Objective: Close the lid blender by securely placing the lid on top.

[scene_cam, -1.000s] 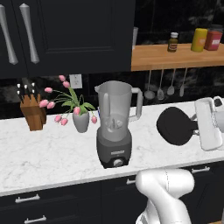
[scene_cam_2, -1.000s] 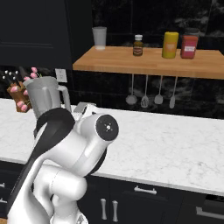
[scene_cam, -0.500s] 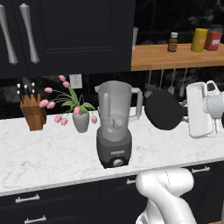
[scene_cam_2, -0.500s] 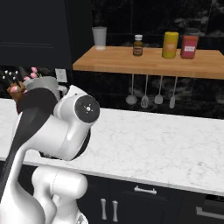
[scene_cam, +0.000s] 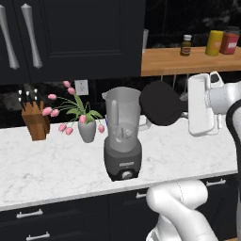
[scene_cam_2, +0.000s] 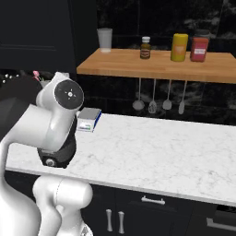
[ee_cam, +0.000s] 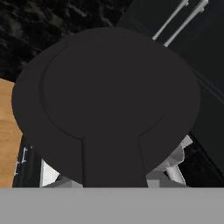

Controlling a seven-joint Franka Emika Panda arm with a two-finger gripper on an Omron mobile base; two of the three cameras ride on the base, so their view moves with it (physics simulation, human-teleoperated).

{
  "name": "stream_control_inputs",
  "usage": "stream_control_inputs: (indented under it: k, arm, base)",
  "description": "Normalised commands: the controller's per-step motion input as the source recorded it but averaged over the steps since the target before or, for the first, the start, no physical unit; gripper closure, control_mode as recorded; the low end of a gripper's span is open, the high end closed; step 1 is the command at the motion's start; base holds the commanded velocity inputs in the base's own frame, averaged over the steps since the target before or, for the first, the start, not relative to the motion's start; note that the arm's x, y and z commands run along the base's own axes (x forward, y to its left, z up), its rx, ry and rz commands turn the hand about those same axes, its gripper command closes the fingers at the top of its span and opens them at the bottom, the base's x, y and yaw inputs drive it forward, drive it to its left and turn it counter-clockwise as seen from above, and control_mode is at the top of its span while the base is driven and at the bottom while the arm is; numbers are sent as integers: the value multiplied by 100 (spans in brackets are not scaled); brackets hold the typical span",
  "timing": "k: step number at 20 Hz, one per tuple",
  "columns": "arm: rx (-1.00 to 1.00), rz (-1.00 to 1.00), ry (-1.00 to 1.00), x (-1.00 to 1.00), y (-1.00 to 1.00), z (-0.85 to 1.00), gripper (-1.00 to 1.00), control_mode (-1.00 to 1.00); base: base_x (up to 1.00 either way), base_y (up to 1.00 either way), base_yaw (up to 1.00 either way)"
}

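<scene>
Closest to the hand camera, the lid (ee_cam: pixel 105 100) is blocking most of the picture, its tab running down to the bottom edge where the finger tips are sitting hidden behind it. The gripper (scene_cam: pixel 184 107) is clamping the lid (scene_cam: pixel 162 103) by that tab and holding it on edge in the air, its flat face turned toward the left base camera. The fingers themselves are hard to make out against the black disc and dark wall. The lid is hanging just right of the blender (scene_cam: pixel 123 134), level with the upper jar and overlapping the jar's side handle in that view; whether they are touching cannot be told. The blender is standing upright on the white marble counter (scene_cam: pixel 52 164) with its jar mouth uncovered. In the right base view the arm is covering the blender's jar but not all of its base. Behind the blender, a flower vase (scene_cam: pixel 87 131) and a knife block (scene_cam: pixel 36 122) are standing near the wall.
</scene>
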Motion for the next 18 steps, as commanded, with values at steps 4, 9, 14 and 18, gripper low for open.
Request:
stream_control_inputs:
  k: [4,9,14,18]
  arm:
    - [0,0,3,38,23,2,100,-100]
    - [0,0,7,43,6,6,100,-100]
    - [0,0,11,37,14,6,100,-100]
    - [-1,0,7,35,19,0,100,-100]
  base:
    - [0,0,0]
    - [0,0,0]
    - [0,0,0]
    - [0,0,0]
